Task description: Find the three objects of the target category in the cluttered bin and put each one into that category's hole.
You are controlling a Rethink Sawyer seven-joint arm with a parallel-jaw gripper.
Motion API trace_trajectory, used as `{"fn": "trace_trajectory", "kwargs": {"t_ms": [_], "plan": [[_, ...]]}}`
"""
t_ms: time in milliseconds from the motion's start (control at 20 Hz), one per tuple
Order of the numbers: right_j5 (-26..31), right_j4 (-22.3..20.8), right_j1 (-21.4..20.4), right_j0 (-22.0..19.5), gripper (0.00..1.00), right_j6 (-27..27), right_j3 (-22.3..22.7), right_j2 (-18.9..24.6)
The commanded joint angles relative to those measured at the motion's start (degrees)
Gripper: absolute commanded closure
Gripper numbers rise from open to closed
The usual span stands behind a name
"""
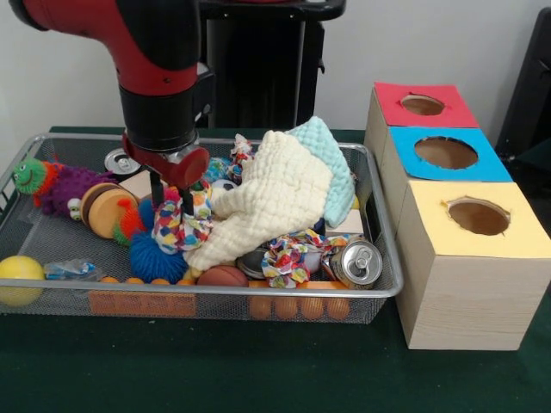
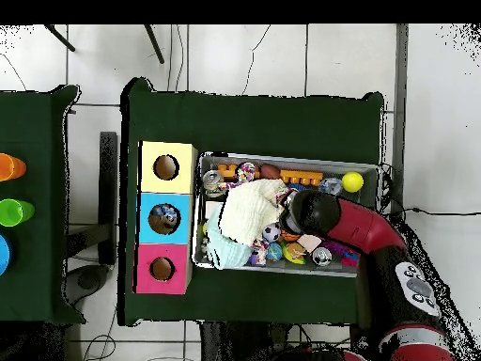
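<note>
Messy wire bin (image 1: 379, 215) on the green bench (image 1: 258, 379), arm digging in.

It's stuffed with a cream cloth (image 1: 271, 202), soda can (image 1: 357, 262), blue spiky ball (image 1: 157, 256), yellow ball (image 1: 19, 277) and caterpillar toy (image 1: 52, 183). Beside it sit the red box (image 1: 422, 105), blue box (image 1: 446, 153) and yellow box (image 1: 478, 217), each with a hole. The gripper (image 1: 170, 202) is down by the colourful rag (image 1: 185, 225), left of the cloth; the fingers are set wide open.
</note>
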Motion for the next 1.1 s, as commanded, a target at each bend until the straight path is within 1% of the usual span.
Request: {"fn": "trace_trajectory", "kwargs": {"t_ms": [50,250,400,650,850,1100], "plan": [[10.5,-1.6,-1.1,-1.5,0.0,-8.6,-5.3,7.6],[15.2,-1.8,-4.5,-1.2,0.0,-9.2,-5.8,8.2],[17.1,-2.3,-5.2,-1.7,0.0,-10.1,-6.8,8.9],[16.3,-3.0,-5.1,-2.3,0.0,-10.1,-6.6,9.8],[15.1,-3.5,-5.5,-2.3,0.0,-9.5,-6.4,10.0],[15.1,-4.5,-5.7,-1.9,0.0,-8.8,-6.9,9.7]]}}
